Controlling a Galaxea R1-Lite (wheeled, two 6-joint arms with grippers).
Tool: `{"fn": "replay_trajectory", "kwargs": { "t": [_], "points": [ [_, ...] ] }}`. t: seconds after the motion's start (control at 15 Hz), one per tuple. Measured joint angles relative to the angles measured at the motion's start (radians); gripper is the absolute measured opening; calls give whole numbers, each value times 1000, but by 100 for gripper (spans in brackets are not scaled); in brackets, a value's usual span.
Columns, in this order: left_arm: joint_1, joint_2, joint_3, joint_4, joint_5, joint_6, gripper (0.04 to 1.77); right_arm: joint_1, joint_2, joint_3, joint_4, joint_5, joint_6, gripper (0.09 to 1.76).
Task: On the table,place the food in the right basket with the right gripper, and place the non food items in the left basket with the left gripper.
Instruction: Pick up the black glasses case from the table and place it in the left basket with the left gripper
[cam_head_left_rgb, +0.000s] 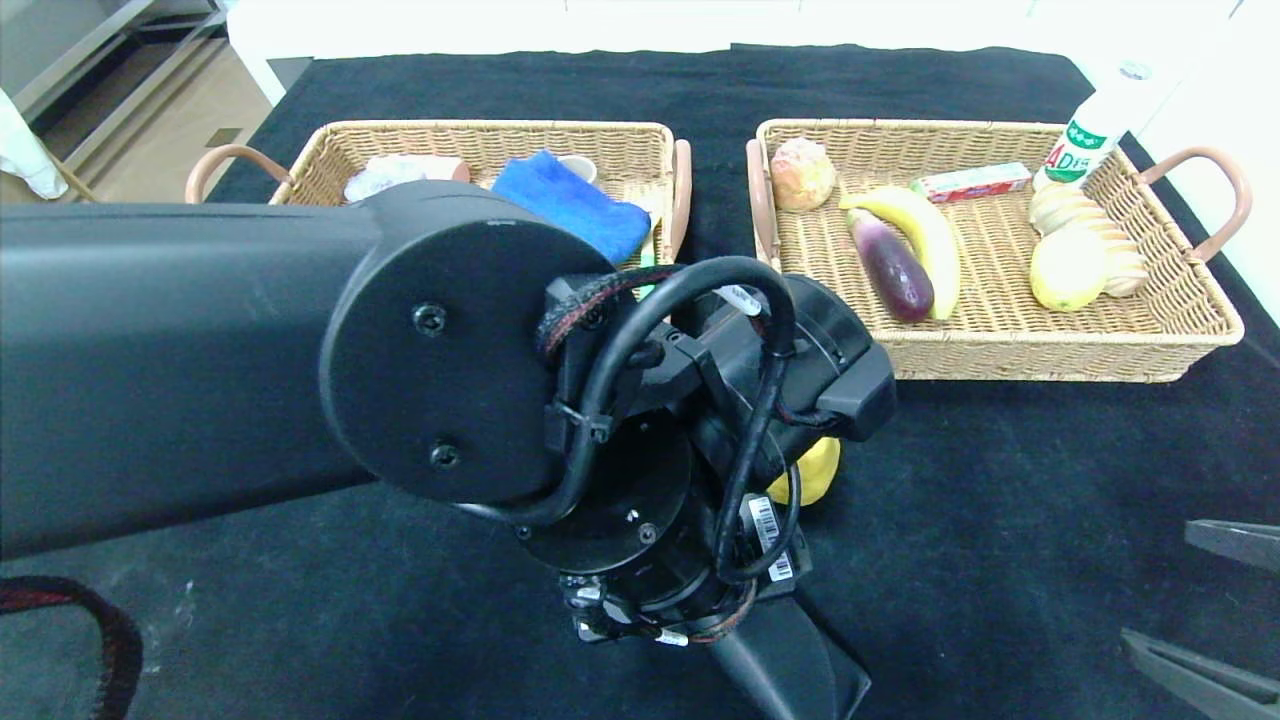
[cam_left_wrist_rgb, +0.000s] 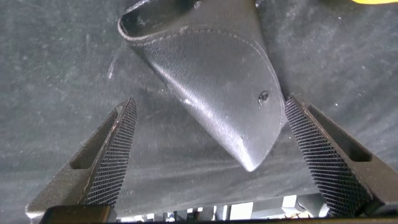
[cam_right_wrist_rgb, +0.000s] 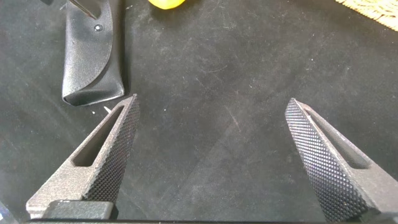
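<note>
You have a black table carrying two wicker baskets side by side at its far edge. The left arm fills most of your head view, reaching over the middle of the table. The right basket already holds a banana, an eggplant, a bun, a small red packet, pale sliced fruit and a white bottle leaning in its far right corner. The left basket holds a blue cloth and a white item you can only partly see behind the arm. Your left gripper hangs just above a black leather case lying flat on the table, its jaws spread wide on either side of the case's pointed end, not touching it. Your right gripper sits low at the near right of the table, jaws also spread wide with nothing between them. A yellow fruit lies on the table just beside the case, mostly hidden by the left wrist.
</note>
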Motion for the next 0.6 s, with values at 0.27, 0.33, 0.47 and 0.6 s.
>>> {"fn": "replay_trajectory", "kwargs": {
  "t": [0.27, 0.33, 0.47, 0.6],
  "points": [
    [-1, 10, 21, -42, -1, -13, 172, 1, 0, 7, 0, 1, -2, 171],
    [-1, 10, 25, -43, -1, -19, 172, 2, 0, 8, 0, 2, -2, 171],
    [-1, 12, 26, -46, 2, -22, 172, 5, 0, 11, 0, 3, -3, 171],
    [-2, 14, 33, -76, 5, -23, 172, 10, -1, 13, 0, 2, -7, 171]
  ]
}}
